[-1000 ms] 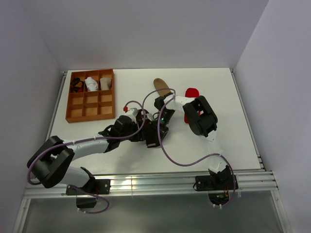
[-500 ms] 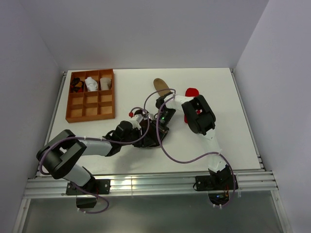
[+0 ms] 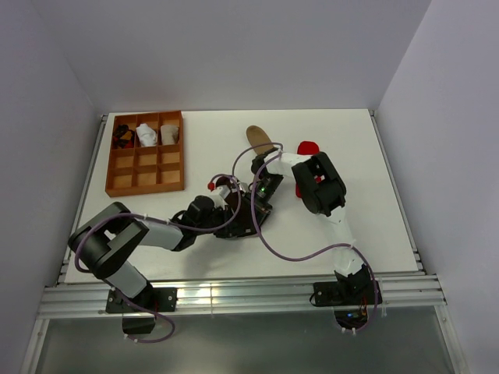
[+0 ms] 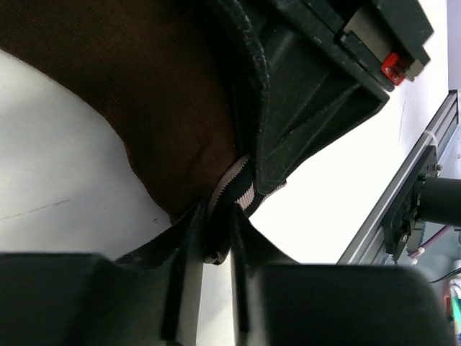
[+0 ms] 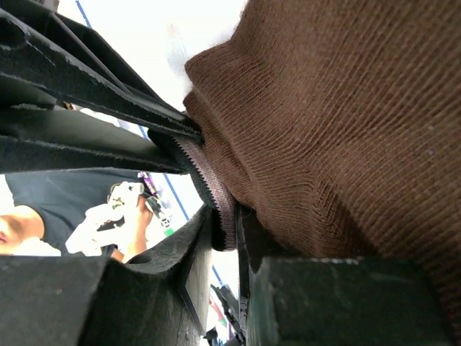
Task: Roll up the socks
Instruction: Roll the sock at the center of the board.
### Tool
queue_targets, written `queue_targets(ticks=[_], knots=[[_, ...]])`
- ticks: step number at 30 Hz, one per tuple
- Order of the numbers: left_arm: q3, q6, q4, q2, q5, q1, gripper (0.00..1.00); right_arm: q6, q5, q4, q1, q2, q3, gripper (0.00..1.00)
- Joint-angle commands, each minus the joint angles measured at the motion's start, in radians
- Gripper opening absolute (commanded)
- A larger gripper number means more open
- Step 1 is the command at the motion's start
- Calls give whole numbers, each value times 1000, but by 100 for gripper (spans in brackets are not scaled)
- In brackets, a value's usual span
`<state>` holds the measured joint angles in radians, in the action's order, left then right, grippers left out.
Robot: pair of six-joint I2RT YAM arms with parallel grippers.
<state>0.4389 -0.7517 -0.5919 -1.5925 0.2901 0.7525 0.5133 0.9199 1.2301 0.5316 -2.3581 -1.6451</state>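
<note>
Starting at the near edge, you have both arm bases bolted to the aluminium rail (image 3: 234, 290), with a purple cable (image 3: 300, 257) looping over the white table (image 3: 374, 226).

Just beyond, at mid-table, your two wrists meet tip to tip. The left gripper (image 4: 216, 245) is clamped on the striped cuff of the brown sock (image 4: 144, 94). Its fingers (image 4: 184, 238) are nearly together, with only the thin band of ribbing between them. The right gripper (image 5: 225, 231) is pinched on the same cuff edge, and the brown knit bulges out above its fingers (image 5: 198, 252). Each wrist camera shows the other gripper's black fingers pressed right beside its own, so you are holding the cuff at almost one spot. The sock's body lies against the table beside the left fingers. From above it is mostly hidden under the two grippers.

Farther out, a tan sock end (image 3: 260, 139) pokes from behind the right forearm. It may be the far end of the sock you hold, but the overhead view is too poor to say. A red sock (image 3: 308, 147) lies just to its right, partly under the right arm.

At the far left sits the wooden tray (image 3: 146, 178). Its far row holds a dark roll (image 3: 122, 137), a white roll (image 3: 146, 134) and a pale roll (image 3: 169, 132), one to a compartment.
</note>
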Motion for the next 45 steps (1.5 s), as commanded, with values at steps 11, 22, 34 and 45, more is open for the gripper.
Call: queue_targets(ticks=[11,22,34,45], knots=[[194,-69,478,-66,-48,8,0,-48,-181,-293,-19,238,123,57],[322,-123,742,-124,23,5,0,-104,-216,-515,-146,459,292,49],[337,-140,902,-165,179,-126,0,94,-296,-813,-101,830,680,49],[452,-87,1032,-256,222,-160,0,221,-452,-955,189,1016,866,62]])
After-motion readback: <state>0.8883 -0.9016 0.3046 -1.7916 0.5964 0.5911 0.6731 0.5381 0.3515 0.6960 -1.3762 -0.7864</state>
